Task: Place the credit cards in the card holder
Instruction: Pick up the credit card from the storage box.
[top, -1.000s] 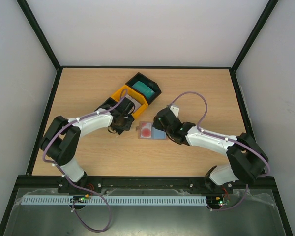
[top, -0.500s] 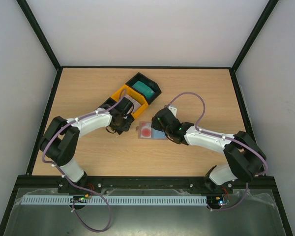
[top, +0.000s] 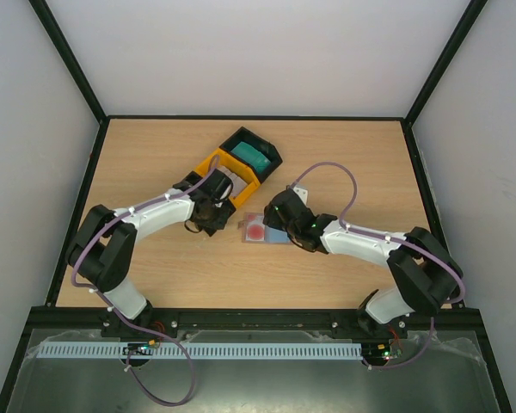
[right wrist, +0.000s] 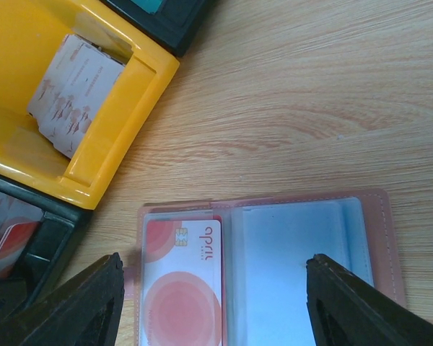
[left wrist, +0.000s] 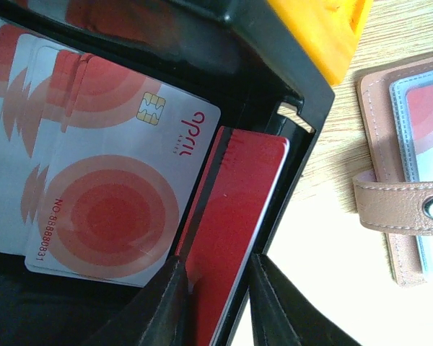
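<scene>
Your left tool is down in the black tray; its two fingers sit on either side of one red card, which stands tilted on edge against the tray wall beside the fanned stack of red-and-white cards; you cannot tell from these views whether that card is truly clamped. Your right tool hangs over the card holder with its jaws spread wide and nothing between them; the holder lies open and flat on the counter, just beside the black tray and the yellow tray; a ringed card sits in its left pocket, and the right pocket shows bare pale blue; whitish cards lie in the yellow tray.
</scene>
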